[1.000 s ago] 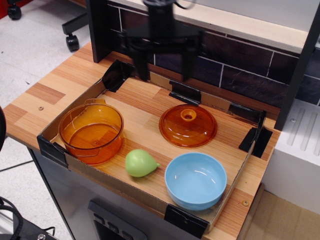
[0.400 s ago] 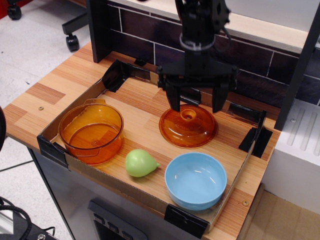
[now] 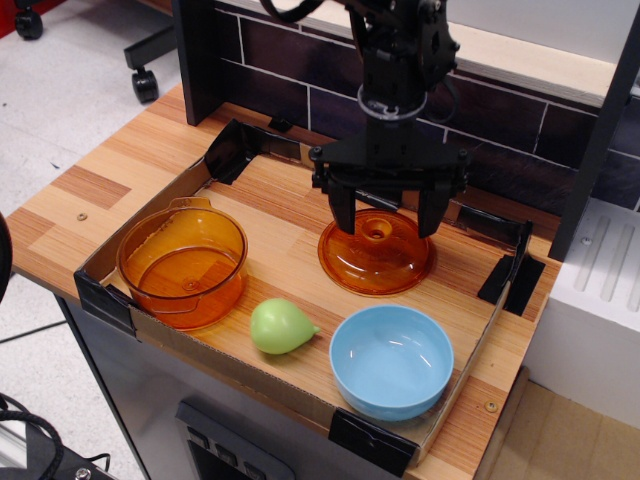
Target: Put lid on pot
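Lid (image 3: 376, 252) lying flat on tray floor (image 3: 285, 250), right of pot (image 3: 183, 262). Gripper (image 3: 386, 226) hovering above knob (image 3: 376, 231), fingers spread wide, straddling it for a centred grasp. Nothing being held.

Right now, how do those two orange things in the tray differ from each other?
The pot is deep and open at the top, while the lid is a shallow dome with a small ring knob at its centre. The pot sits at the tray's left end with nothing over it; the lid lies further right, with the open gripper straddling its knob. The pot has a small tab handle on its rim; the lid shows none. Both are round, translucent orange and similarly wide.
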`<act>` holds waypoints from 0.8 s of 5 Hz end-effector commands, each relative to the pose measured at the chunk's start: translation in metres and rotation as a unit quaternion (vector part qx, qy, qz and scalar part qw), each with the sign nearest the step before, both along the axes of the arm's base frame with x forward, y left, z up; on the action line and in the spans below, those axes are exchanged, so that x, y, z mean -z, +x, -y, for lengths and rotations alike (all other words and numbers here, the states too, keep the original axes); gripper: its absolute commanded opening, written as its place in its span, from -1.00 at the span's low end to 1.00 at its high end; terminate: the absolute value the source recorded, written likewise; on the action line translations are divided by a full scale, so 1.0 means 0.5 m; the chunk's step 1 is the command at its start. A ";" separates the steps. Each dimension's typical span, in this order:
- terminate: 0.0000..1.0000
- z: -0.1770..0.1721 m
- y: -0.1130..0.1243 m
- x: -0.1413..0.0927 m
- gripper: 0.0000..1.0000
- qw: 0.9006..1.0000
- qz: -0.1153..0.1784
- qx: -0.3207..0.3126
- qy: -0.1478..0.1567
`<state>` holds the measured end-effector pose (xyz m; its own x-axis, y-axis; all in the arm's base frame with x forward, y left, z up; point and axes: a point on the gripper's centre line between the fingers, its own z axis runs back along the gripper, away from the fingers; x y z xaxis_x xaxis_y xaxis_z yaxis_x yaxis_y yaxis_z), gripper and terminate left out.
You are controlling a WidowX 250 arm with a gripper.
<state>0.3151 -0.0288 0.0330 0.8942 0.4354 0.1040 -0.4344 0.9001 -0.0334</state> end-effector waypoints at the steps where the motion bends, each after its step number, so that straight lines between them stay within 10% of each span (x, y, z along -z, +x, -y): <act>1: -1.00 -0.011 0.011 0.003 1.00 1.000 0.007 -0.011 0.008; 2: -1.00 -0.008 0.007 0.010 1.00 1.000 0.004 -0.009 0.010; 3: -1.00 -0.008 0.009 0.013 -1.00 1.000 0.009 -0.010 0.010; 4: -1.00 -0.017 0.018 -0.007 -1.00 1.000 0.007 -0.015 -0.001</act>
